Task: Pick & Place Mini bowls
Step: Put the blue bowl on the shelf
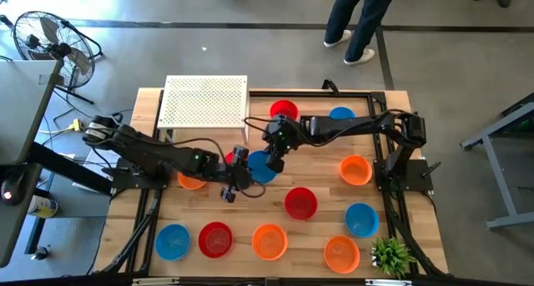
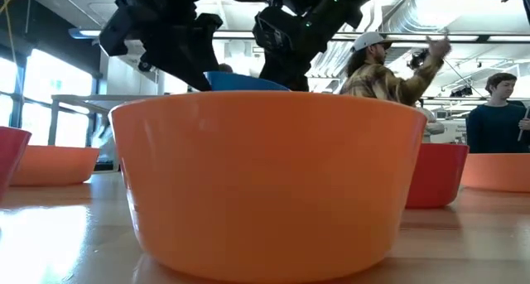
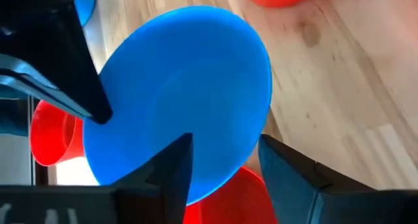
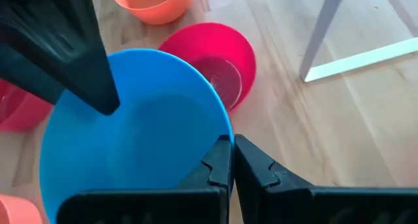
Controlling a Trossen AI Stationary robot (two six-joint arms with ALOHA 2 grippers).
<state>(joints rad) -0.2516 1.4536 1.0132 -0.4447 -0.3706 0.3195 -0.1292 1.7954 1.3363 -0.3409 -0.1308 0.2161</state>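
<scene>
A blue mini bowl (image 1: pixel 263 169) hangs tilted between my two grippers near the table's middle, above a red bowl (image 4: pixel 222 67). In the low view the blue bowl (image 2: pixel 240 81) peeks over a big orange bowl (image 2: pixel 273 185). My right gripper (image 4: pixel 226 142) is shut on the rim of the blue bowl (image 4: pixel 130 139). My left gripper (image 3: pixel 225 145) is open. One of its fingers (image 3: pixel 173 168) stands inside the blue bowl (image 3: pixel 183 87), and the other (image 3: pixel 294 178) stands outside it. In the high view, my left gripper (image 1: pixel 238 176) is left of the bowl and my right gripper (image 1: pixel 274 155) is on its far side. My right gripper pinches the blue bowl's rim (image 4: pixel 222 134) between its two fingers, one inside and one outside, slanting down from the far right. The bowl is tilted and looks lifted clear of the table. My left gripper straddles the opposite rim (image 3: pixel 245 155); I cannot tell whether it touches.
Several red, blue and orange bowls lie across the near half and right side, such as a red one (image 1: pixel 300 203) and an orange one (image 1: pixel 355 169). A white perforated stand (image 1: pixel 204 101) sits at the far left. A green plant (image 1: pixel 390 254) is at the near right corner. People stand beyond the table.
</scene>
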